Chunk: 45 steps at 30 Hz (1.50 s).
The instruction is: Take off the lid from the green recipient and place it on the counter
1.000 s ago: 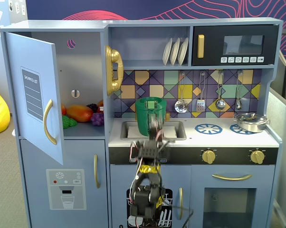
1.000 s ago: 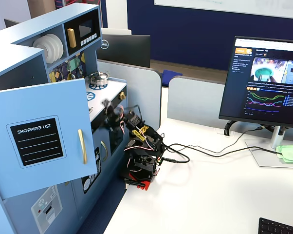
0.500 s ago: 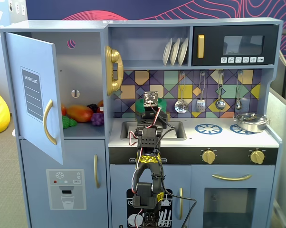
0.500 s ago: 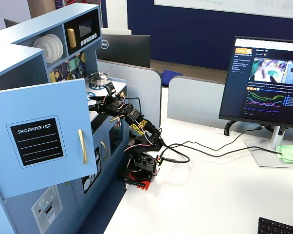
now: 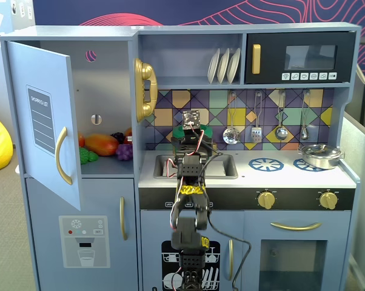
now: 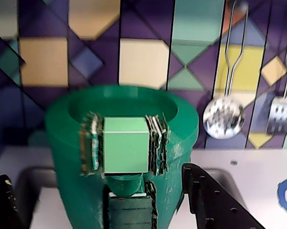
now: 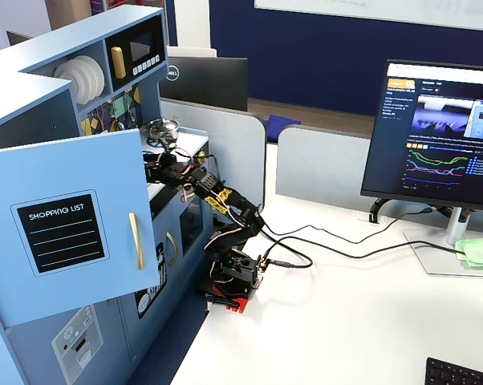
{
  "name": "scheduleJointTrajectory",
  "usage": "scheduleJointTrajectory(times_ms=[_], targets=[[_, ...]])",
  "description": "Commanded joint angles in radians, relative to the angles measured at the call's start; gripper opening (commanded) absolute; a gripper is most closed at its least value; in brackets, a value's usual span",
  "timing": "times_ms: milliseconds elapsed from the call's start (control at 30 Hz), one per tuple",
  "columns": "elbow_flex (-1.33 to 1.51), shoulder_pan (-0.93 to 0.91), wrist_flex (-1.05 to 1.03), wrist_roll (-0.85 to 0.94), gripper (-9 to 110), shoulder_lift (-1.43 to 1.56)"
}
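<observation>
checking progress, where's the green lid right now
In the wrist view, the dark-green round plastic lid sits on the opaque green cup, centre frame before the tiled backsplash.

Both fixed views are bright and evenly lit, while the wrist view is soft, its dark gripper (image 6: 98,205) blurred.

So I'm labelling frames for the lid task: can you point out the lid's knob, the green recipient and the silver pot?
lid's knob (image 6: 126,145), wrist view, on the light green square face.
green recipient (image 6: 69,157), wrist view, on its outer wall left of the knob.
silver pot (image 5: 319,156), a fixed view, on its side wall, at the right burner.
</observation>
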State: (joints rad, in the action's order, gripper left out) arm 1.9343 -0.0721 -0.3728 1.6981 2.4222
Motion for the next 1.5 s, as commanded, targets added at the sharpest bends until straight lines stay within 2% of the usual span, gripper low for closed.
scheduleJointTrajectory(times_ms=[0,500,667,800,1000,1233,1333,1467], targets=[[-0.114,0.006,0.054,0.014,38,-0.080],[-0.245,0.021,0.091,0.015,31,-0.235],[-0.276,0.021,0.048,-0.003,16,-0.252],[-0.275,0.031,0.008,-0.011,0,-0.249],[-0.299,0.037,0.028,-0.041,0,-0.242],[-0.466,0.015,-0.048,-0.003,0,-0.242],[-0.480,-0.043,-0.075,0.005,0,-0.219],[-0.483,-0.242,-0.077,0.008,0,-0.204]])
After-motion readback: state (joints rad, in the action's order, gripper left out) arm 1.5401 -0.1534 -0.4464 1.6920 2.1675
